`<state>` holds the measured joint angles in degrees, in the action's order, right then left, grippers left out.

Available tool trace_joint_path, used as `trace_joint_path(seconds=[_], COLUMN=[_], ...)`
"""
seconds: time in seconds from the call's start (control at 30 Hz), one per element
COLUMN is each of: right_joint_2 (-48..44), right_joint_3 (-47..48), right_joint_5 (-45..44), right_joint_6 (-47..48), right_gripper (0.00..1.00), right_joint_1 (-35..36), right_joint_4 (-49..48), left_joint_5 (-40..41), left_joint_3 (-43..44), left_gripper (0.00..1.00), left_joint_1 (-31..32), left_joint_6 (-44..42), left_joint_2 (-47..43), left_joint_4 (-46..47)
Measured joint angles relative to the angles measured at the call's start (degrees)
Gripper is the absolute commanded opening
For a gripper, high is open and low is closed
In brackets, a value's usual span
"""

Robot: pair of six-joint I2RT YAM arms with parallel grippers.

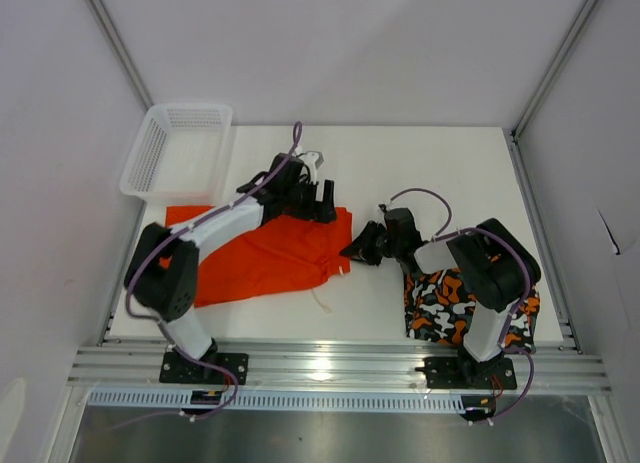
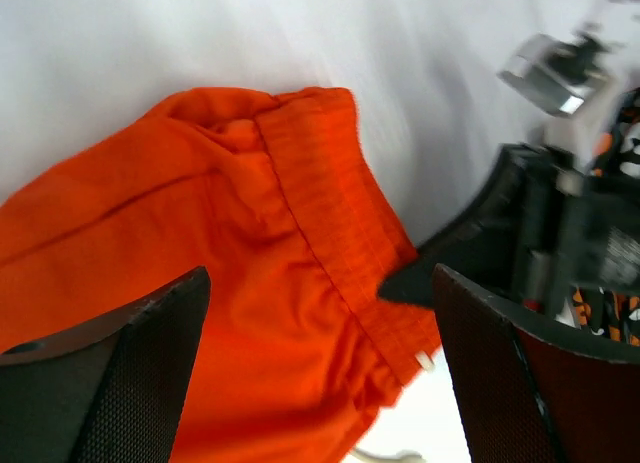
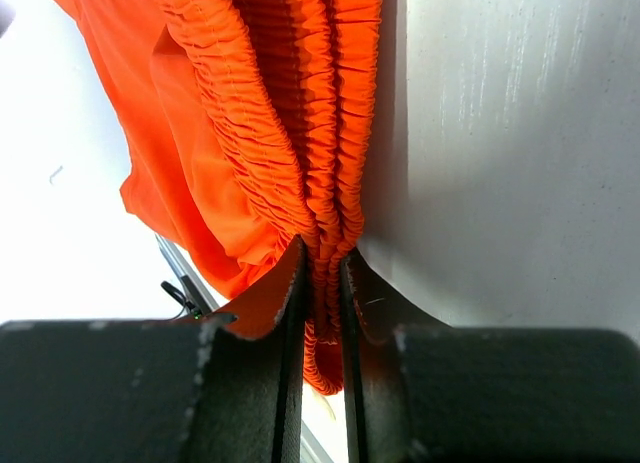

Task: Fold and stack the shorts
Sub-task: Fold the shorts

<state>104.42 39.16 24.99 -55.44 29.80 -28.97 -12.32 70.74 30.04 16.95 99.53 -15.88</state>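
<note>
The orange shorts lie spread at middle-left of the bench, and I'd judge their fold is in hand. The right claw is clamped on the gathered waistband at their right edge. The left claw hangs over the waistband's upper corner, fingers wide apart and holding nothing. It probably needs to drop and pinch there. The patterned shorts at lower right are half covered by the right arm, so I can't tell if they're folded.

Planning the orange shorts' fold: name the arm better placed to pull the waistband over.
Right. The right gripper is shut on the waistband of the orange shorts; the left gripper hovers open above the fabric, gripping nothing.
</note>
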Motion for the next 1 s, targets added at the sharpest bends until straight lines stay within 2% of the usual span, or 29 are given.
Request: trace_joint_path(seconds=[0.13,0.27,0.37,0.5,0.63,0.77,1.0], right_joint_2=[0.0,0.0,-0.7,-3.9,-6.6,-7.5,-7.5], right_joint_3=[1.5,7.7,11.4,14.0,17.1,19.8,20.3], right_joint_5=[1.1,1.4,1.1,-0.2,-2.0,-4.0,-4.2], right_joint_6=[0.2,2.3,4.0,5.2,5.2,4.9,3.8], right_gripper=[0.0,0.0,0.0,0.0,0.0,0.0,0.0], right_joint_1=[-0.4,-0.4,-0.4,-0.3,0.0,0.9,1.5], right_joint_4=[3.0,14.0,21.9,31.8,40.7,46.5,51.3], left_joint_5=[6.0,12.0,16.7,24.0,29.5,34.6,40.9], left_joint_3=[-8.7,-19.0,-25.3,-30.3,-31.7,-31.7,-30.9], left_gripper=[0.93,0.92,0.92,0.92,0.92,0.92,0.92], left_joint_1=[5.5,12.9,18.4,25.6,31.3,33.4,35.8], left_joint_6=[0.0,-1.1,-3.0,-5.8,-8.2,-10.1,-13.2], left_joint_2=[-13.7,-24.9,-29.0,-29.4,-28.3,-24.6,-16.0], left_joint_4=[0.6,3.7,5.9,8.2,10.8,15.7,21.4])
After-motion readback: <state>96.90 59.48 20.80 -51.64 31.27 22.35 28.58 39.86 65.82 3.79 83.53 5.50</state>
